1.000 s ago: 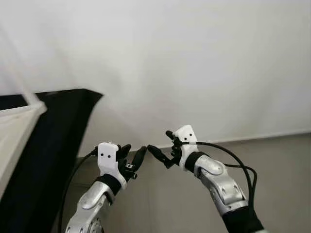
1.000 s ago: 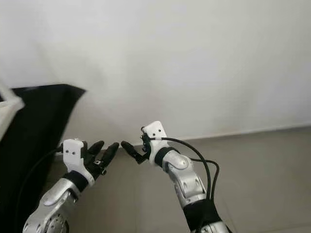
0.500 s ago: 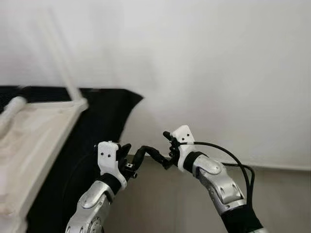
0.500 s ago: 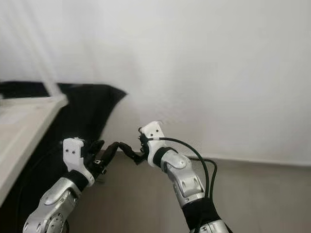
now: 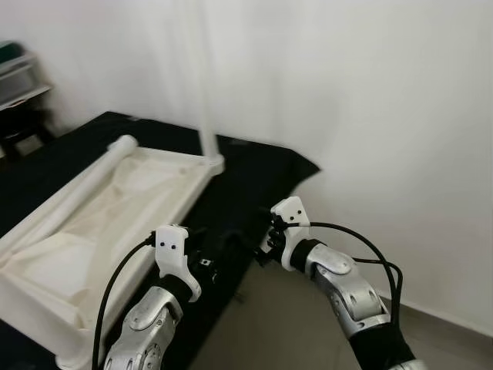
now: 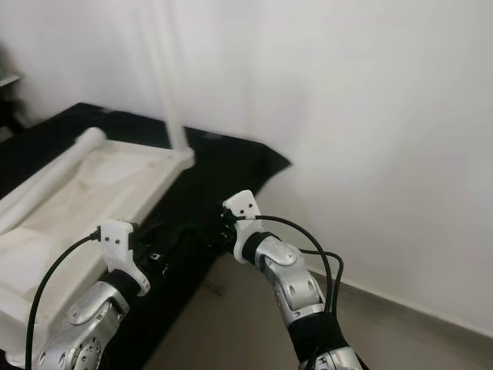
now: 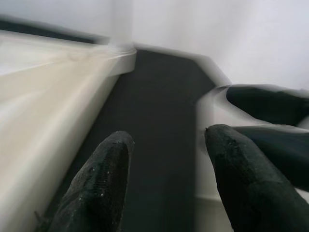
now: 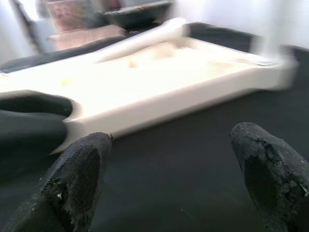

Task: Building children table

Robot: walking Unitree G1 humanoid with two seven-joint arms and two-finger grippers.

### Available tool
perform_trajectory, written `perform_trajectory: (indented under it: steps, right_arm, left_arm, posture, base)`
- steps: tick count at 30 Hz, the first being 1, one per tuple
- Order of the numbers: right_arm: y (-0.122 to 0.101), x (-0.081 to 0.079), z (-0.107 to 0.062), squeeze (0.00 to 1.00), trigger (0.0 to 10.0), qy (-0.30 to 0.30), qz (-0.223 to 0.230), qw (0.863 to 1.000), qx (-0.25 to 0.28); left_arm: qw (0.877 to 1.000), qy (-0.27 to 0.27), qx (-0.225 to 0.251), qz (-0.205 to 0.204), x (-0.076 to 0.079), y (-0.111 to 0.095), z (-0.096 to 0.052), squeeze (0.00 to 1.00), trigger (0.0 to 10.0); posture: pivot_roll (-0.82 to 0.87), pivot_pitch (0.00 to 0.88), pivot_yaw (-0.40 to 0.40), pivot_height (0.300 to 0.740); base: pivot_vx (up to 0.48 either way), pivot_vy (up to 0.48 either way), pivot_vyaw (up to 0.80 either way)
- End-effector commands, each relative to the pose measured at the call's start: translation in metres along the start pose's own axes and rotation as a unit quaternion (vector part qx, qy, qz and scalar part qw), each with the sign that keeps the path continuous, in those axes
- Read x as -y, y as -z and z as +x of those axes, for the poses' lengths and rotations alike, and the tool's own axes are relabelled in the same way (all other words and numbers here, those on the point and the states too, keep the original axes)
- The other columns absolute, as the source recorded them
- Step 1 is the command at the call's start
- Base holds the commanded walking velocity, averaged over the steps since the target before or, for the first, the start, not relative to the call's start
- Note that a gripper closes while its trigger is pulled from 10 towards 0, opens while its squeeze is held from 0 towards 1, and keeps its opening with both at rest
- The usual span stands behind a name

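Left eye view shows a white wall [image 5: 370, 100] behind everything, with grey floor [image 5: 277, 324] below it on the robot's right. A black cloth [image 5: 254, 177] covers a raised table top to the robot's left and reaches out to a corner near the wall. On that cloth lies the upturned white children's table [image 5: 100, 223], its underside facing up with a raised rim all round. One white leg [image 5: 202, 92] stands upright at the table's far corner, blurred, while a loose white tube [image 5: 77, 189] rests along the table's far left edge.

Both arms are raised in front of the robot, over the cloth's right edge and just beside the table's near right edge. The left gripper [image 7: 166, 169] has its two black fingers [image 7: 99, 183] spread a moderate way apart with nothing between them; the table's rim runs beside it. The right gripper [image 8: 164, 179] is spread wide and likewise empty, pointing across the cloth toward the table's long side. The two grippers point toward each other, their tips close together.
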State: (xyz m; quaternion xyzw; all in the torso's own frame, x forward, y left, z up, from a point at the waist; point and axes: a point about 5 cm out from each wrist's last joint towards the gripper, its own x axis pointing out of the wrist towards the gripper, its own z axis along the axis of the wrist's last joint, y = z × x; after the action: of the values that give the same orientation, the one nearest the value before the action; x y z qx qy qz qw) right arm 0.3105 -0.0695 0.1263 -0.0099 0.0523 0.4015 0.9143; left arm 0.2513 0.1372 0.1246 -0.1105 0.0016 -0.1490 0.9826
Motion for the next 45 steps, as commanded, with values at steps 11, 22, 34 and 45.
perform_trajectory:
  steps: [11,22,34,45]
  right_arm:
    - [0.0042,0.0021,-0.0038,0.0,10.0,-0.002,-0.008,1.0,-0.009]
    - [0.0035,0.002,-0.003,0.0,10.0,-0.002,-0.012,1.0,-0.01]
    - [0.0037,0.0027,-0.0027,0.0,10.0,-0.001,-0.014,1.0,-0.013]
    - [0.0014,0.0066,-0.0037,0.0,10.0,0.01,0.009,1.0,0.002]
  left_arm:
    - [1.0,0.008,-0.001,-0.002,0.0031,0.0,0.0011,0.0,10.0]
    - [1.0,-0.005,-0.001,-0.009,-0.0001,-0.0004,0.0023,0.0,10.0]
    - [1.0,-0.003,-0.001,-0.011,0.0,-0.0005,0.0031,0.0,10.0]
    - [1.0,0.002,-0.001,-0.01,0.0016,-0.0008,0.0033,0.0,10.0]
  posture:
    - [-0.11,0.041,0.056,0.74]
    - [-0.11,0.047,0.056,0.74]
    - [-0.12,0.047,0.056,0.74]
    - [-0.12,0.047,0.054,0.74]
  base:
    - [0.098,0.0,0.65]
    - [0.0,-0.233,0.8]
    - [0.0,0.0,0.8]
    - [0.0,-0.119,0.51]
